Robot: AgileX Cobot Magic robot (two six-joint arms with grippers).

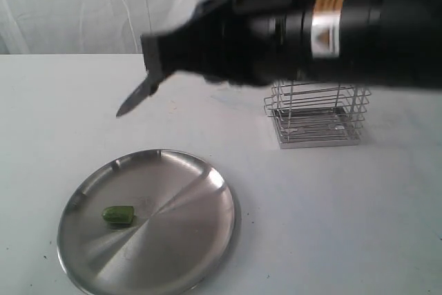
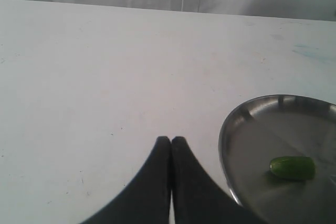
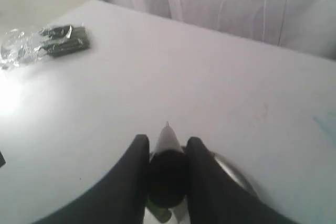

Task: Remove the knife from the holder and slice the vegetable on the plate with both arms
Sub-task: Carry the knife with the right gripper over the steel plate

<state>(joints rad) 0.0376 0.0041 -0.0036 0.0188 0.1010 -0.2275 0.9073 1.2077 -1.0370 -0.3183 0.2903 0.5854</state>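
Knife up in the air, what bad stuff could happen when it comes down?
The vegetable lies loose on the shiny plate, and the left gripper is shut beside the plate, not steadying it, so it might slide away. The knife sticks far out of the right gripper, so it may twist when pressed.

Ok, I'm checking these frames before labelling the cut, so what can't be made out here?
Exterior view: the right arm, close and blurred, covers the top of the holder and the handle of the knife; only its blade shows.
Exterior view: the left tool is out of frame.
Left wrist view: the plate is cut off by the frame edges.
Right wrist view: the right tool and knife handle hide most of the vegetable.
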